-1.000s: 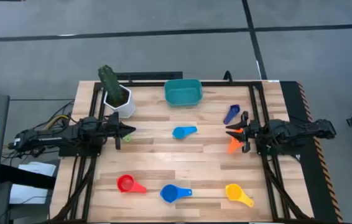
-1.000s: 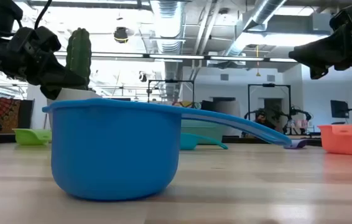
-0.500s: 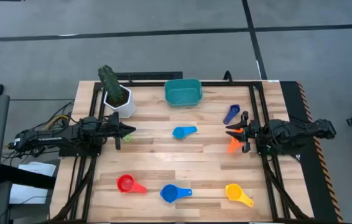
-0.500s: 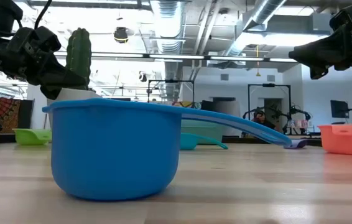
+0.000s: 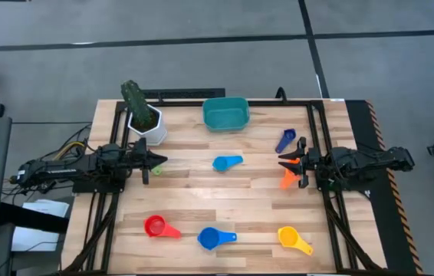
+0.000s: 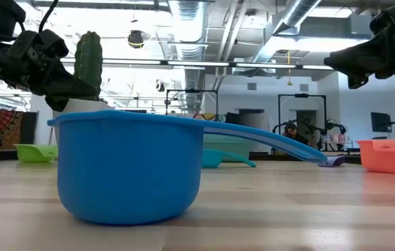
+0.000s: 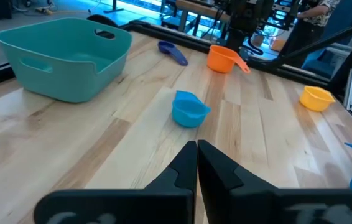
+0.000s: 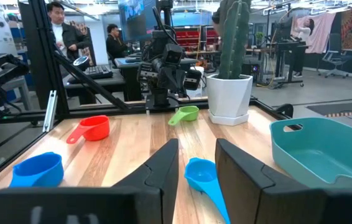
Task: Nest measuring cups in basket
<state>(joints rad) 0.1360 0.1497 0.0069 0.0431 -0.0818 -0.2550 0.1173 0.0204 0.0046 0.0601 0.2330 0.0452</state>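
The teal basket (image 5: 225, 113) sits near the table's far edge. Measuring cups lie scattered on the wood: light blue (image 5: 226, 162) in the middle, dark blue (image 5: 284, 140) and orange (image 5: 288, 179) on the right, green (image 5: 156, 170) on the left, and red (image 5: 158, 227), blue (image 5: 215, 238) and yellow (image 5: 293, 239) along the near edge. My left gripper (image 5: 160, 161) hovers shut beside the green cup, its fingers together in the left wrist view (image 7: 196, 163). My right gripper (image 5: 283, 162) hovers open above the orange cup, with a gap between its fingers (image 8: 196, 149).
A white pot with a green cactus (image 5: 145, 120) stands at the far left, close to my left arm. Black rails run along the table's left, right and far sides. Bare wood lies between the cups in the middle. People stand in the room beyond the table (image 8: 61, 28).
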